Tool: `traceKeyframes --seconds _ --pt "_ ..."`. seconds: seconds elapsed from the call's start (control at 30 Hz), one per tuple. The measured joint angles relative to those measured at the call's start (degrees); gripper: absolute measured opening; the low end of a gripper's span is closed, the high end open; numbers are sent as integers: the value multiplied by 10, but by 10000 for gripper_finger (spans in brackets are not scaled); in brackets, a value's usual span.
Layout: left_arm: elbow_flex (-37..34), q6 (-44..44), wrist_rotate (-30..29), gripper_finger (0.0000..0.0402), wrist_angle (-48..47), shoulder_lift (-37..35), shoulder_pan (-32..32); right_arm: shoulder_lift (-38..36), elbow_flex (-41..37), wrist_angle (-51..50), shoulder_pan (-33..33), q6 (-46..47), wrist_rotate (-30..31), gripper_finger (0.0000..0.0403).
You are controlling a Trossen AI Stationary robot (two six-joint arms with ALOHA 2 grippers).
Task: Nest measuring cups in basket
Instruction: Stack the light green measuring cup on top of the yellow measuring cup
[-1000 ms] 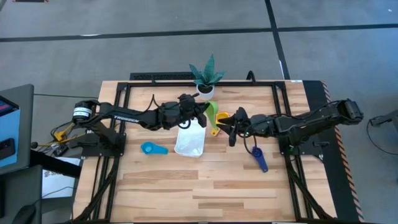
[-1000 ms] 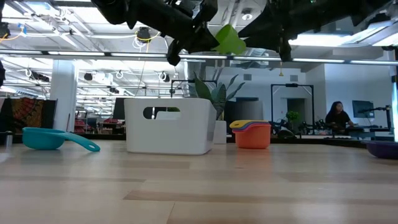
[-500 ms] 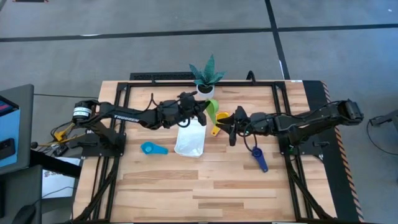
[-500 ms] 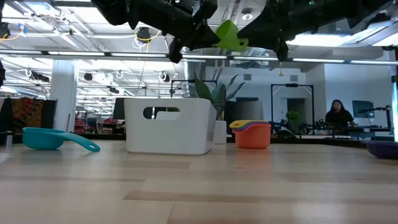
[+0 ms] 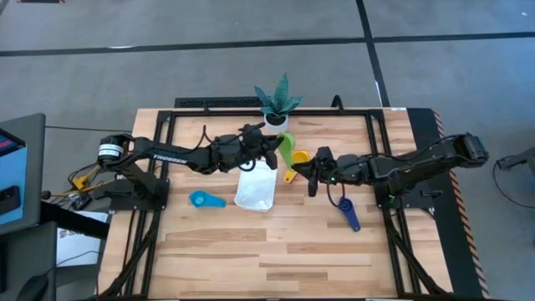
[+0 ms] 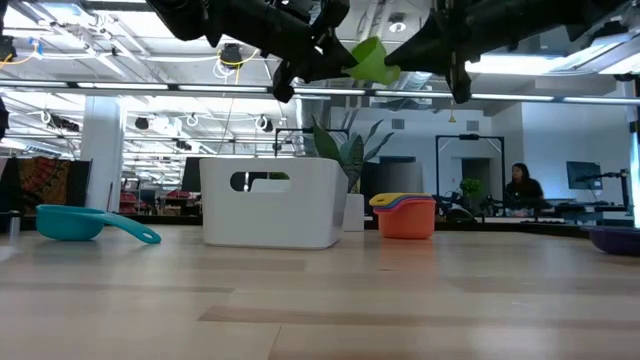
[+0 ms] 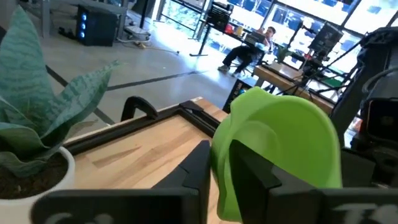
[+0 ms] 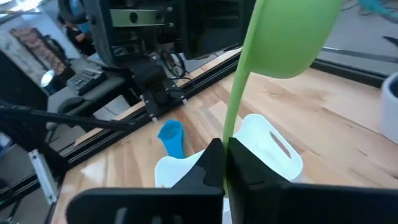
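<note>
A green measuring cup (image 5: 286, 148) hangs in the air right of the white basket (image 5: 257, 191), between my two grippers; it also shows in the low view (image 6: 372, 60). My left gripper (image 5: 273, 153) is shut on its bowl and my right gripper (image 5: 306, 165) is shut on its handle. A nested stack of cups, orange outermost (image 6: 405, 217), stands on its base right of the basket. A light blue cup (image 5: 205, 199) lies left of the basket. A navy cup (image 5: 348, 213) lies at the right. My left gripper pinches the green cup's bowl wall (image 7: 221, 171) between its two fingers, one finger across the bowl's face and the other on the wall's other side. It comes level from the table's left. The cup is lifted clear. My right gripper pinches the green cup's flat handle (image 8: 231, 127) between its two fingers, toward its free end. The fingers come from the table's right and lie along the handle. The bowl (image 8: 289, 37) stands out beyond the fingertips, clear of the basket.
A white plant pot with a green plant (image 5: 277, 106) stands at the far edge behind the basket. A black frame (image 5: 209, 104) runs around the table. The near half of the table (image 5: 267, 259) is bare wood.
The green cup has tipped a little in the air between the two grippers, staying right of the basket. Both arms have kept nearly still.
</note>
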Motion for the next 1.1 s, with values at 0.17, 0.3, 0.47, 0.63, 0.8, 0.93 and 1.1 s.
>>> traceKeyframes --seconds 0.17,0.3,0.47,0.63,0.8,0.93,1.1 --pt "0 2 20 84 -38 -2 0 0 0 -20 18 51 40 9" --pt "0 54 21 109 -119 -23 -1 0 0 -70 33 112 81 5" --pt "0 139 17 125 -217 -46 0 0 -8 -119 54 199 138 7" --pt "0 141 18 125 -302 -48 -1 0 -68 -41 64 267 153 4" --pt "0 120 12 125 -343 -48 0 37 -133 87 60 340 154 8" --pt "0 129 3 126 -351 -49 -1 92 -157 185 61 368 142 5" --pt "0 139 0 126 -360 -50 -1 180 -159 276 55 412 133 9"
